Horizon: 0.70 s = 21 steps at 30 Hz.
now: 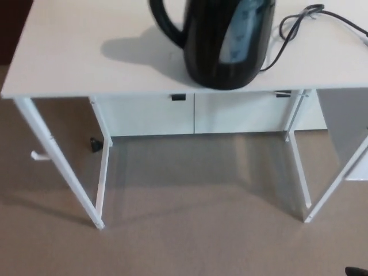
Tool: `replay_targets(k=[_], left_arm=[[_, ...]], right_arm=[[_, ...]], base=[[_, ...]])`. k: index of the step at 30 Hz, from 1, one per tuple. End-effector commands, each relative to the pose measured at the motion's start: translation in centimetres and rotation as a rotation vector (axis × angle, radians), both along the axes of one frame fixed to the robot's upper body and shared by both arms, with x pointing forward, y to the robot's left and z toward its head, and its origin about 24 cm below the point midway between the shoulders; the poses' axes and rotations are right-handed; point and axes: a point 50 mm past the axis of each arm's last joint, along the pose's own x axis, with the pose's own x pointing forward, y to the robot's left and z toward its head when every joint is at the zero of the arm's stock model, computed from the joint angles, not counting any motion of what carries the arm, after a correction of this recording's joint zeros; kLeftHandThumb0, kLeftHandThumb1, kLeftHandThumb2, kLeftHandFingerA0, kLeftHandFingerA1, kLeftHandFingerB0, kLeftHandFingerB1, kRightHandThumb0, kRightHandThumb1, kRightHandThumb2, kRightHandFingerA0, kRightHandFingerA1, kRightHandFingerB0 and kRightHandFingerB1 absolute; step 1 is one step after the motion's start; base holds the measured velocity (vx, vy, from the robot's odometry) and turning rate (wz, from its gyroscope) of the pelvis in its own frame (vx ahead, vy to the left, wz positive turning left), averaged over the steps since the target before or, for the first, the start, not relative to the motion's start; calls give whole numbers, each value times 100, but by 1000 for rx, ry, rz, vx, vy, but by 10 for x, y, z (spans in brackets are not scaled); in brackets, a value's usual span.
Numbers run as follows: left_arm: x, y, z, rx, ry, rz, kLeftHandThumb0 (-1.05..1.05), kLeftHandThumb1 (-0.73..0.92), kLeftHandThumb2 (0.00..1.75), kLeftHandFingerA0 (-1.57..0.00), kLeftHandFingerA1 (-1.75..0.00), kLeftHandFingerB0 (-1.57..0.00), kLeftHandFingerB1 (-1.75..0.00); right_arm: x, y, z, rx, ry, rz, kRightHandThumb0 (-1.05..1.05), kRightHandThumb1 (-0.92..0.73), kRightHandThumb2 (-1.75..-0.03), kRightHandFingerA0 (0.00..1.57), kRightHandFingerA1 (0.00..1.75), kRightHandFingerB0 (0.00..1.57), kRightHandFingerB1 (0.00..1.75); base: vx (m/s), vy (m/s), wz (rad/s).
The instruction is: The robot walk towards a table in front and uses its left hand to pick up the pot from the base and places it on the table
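Note:
A glossy black electric pot (227, 43) stands upright on the white table (86, 57), near the table's front edge and right of centre. Its handle (164, 23) curves out to the left, and its top is cut off by the upper edge of the head view. The base under the pot cannot be made out. A black power cord (293, 29) loops away from the pot to the right across the tabletop. Neither of my hands shows.
The table stands on thin white legs (57, 161) over brown carpet. White cabinet panels (192, 112) sit behind and under the tabletop. A small dark object (95, 144) lies on the floor by the left inner leg. A dark shape (356, 270) sits at the bottom right corner.

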Motion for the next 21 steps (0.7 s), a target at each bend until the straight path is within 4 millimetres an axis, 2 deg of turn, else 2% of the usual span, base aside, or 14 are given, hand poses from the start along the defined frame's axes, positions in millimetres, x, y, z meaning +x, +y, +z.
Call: replay_targets(k=[1, 2, 5, 6, 7, 8, 14, 15, 16, 21], left_arm=[[-7, 5, 1, 20, 6, -6, -15, 59, 57, -60, -48, -48, -42], [-8, 5, 1, 22, 9, -7, -16, 58, 57, -60, -48, -49, -42], [-10, 6, 2, 27, 18, -13, -14, 59, 57, -60, -47, -49, -42], [-11, 6, 2, 26, 17, -17, -13, 59, 57, -59, -48, -49, -42], [-12, 7, 2, 24, 16, -19, -13, 59, 57, -59, -48, -49, -42], [-13, 7, 2, 31, 16, -25, -15, 59, 57, -60, -47, -49, -42], [-11, 8, 4, 50, 13, -39, -19, 58, 57, -64, -47, -51, -42], [-11, 9, 4, 51, 13, -37, -18, 57, 57, -64, -47, -51, -42], [-10, 9, 4, 48, 16, -28, -16, 57, 56, -65, -48, -52, -42], [-10, 9, 4, 40, 14, -36, -17, 59, 57, -63, -48, -52, -43]], right_arm=[[-11, -2, -3, -17, 36, -3, -3, -52, -85, 35, 56, 28, 51], [-12, -2, -4, -12, 39, -5, -5, -72, -59, 43, 45, 36, 41], [-16, 0, -5, -3, 43, -10, -4, -72, -60, 43, 45, 37, 41], [-18, 0, -6, -5, 46, -10, -3, -52, -85, 35, 55, 28, 51], [-18, 0, -6, -8, 49, -10, -3, -52, -85, 35, 55, 28, 51], [-19, 1, -6, -7, 49, -9, -4, -72, -60, 42, 45, 37, 41], [-18, 2, -6, 3, 35, -8, -2, -72, -60, 43, 46, 38, 42], [-18, 2, -6, 1, 36, -7, -2, -51, -85, 36, 56, 29, 52], [-18, 2, -6, 1, 35, -6, -3, -72, -59, 44, 45, 38, 41], [-18, 3, -6, 4, 36, -6, -3, -72, -59, 43, 45, 38, 41]], base=[[274, -224, -20], [275, -219, -12], [240, -134, -4], [216, 112, -12], [253, 94, 66], [279, 97, -16], [117, 100, 2], [0, 0, 0], [0, 0, 0], [24, -39, 2]])
